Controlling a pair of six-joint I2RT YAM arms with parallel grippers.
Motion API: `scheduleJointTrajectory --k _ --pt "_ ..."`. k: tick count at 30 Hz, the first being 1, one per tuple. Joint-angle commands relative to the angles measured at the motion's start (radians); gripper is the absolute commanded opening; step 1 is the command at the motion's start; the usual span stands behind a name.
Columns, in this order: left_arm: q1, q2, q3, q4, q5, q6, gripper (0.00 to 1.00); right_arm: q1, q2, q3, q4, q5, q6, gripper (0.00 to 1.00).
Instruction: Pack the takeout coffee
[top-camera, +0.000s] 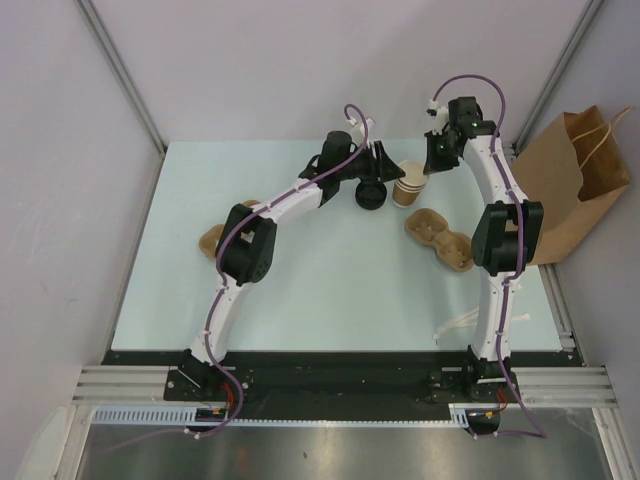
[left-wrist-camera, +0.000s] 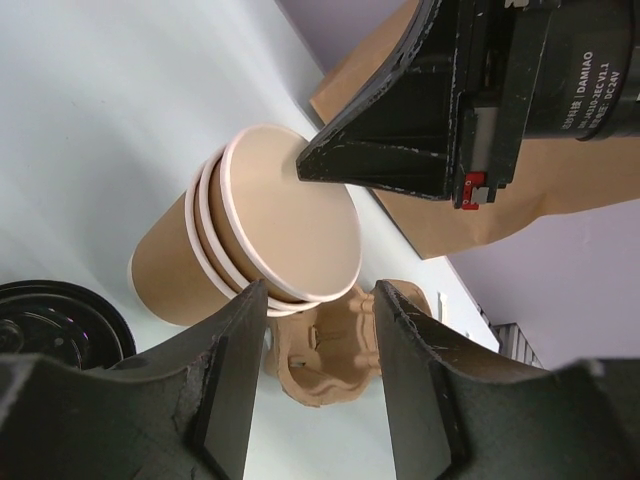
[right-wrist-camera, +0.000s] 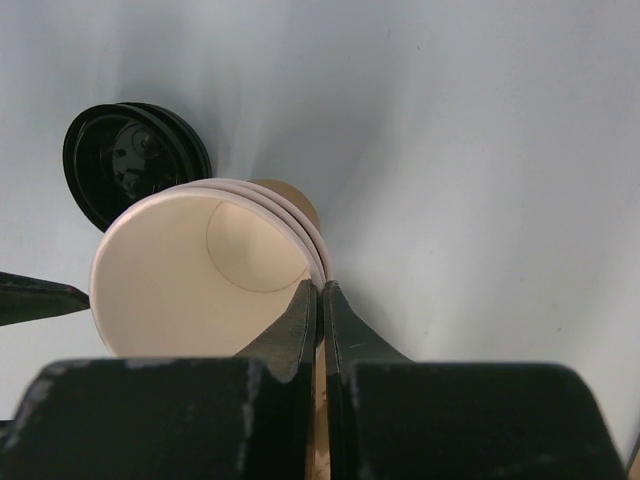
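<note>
The takeout coffee (top-camera: 408, 186) is a tan kraft cup with a cream inside, the top one of three nested cups standing at the back middle of the table. My right gripper (top-camera: 432, 165) is shut on the near wall of the stack at the rim (right-wrist-camera: 321, 290), one finger inside and one outside. The cup's open mouth shows at the left middle of the right wrist view (right-wrist-camera: 200, 270). My left gripper (top-camera: 383, 160) is open and empty just left of the stack. In the left wrist view its jaws stand apart (left-wrist-camera: 318, 300) with the cups (left-wrist-camera: 250, 240) just beyond them.
A small round black lid (top-camera: 371, 195) lies left of the cups. A brown pulp cup tray (top-camera: 440, 238) lies in front of them to the right, and another (top-camera: 212, 240) lies at the left under the left arm. A brown paper bag (top-camera: 575, 185) stands at the right edge.
</note>
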Motion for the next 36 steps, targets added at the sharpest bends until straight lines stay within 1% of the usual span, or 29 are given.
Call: scheduleJointTrajectory --k 1,7,17,20,24,30,32,36 --pt "-0.004 -0.048 0.022 0.041 0.002 -0.009 0.52 0.007 -0.077 -0.004 0.032 -0.008 0.009 0.0" --pt "-0.01 -0.023 0.049 0.038 0.003 -0.026 0.52 0.004 -0.078 -0.003 0.027 -0.024 0.02 0.0" --pt "-0.013 0.012 0.054 0.079 0.018 -0.067 0.52 -0.007 -0.07 0.02 0.003 -0.057 0.035 0.0" --pt "-0.013 0.024 0.052 0.105 0.026 -0.093 0.52 -0.019 -0.061 0.037 -0.014 -0.093 0.062 0.0" --pt "-0.013 0.04 0.045 0.16 0.035 -0.139 0.53 -0.047 -0.032 0.068 -0.045 -0.191 0.099 0.0" --pt "-0.015 0.057 0.039 0.211 0.031 -0.19 0.54 -0.049 -0.034 0.048 -0.036 -0.228 0.129 0.0" --pt "-0.016 0.066 0.055 0.191 0.023 -0.176 0.54 -0.05 -0.037 0.046 -0.034 -0.231 0.128 0.0" --pt "-0.019 0.072 0.063 0.131 -0.006 -0.127 0.49 -0.05 -0.04 0.046 -0.028 -0.234 0.129 0.0"
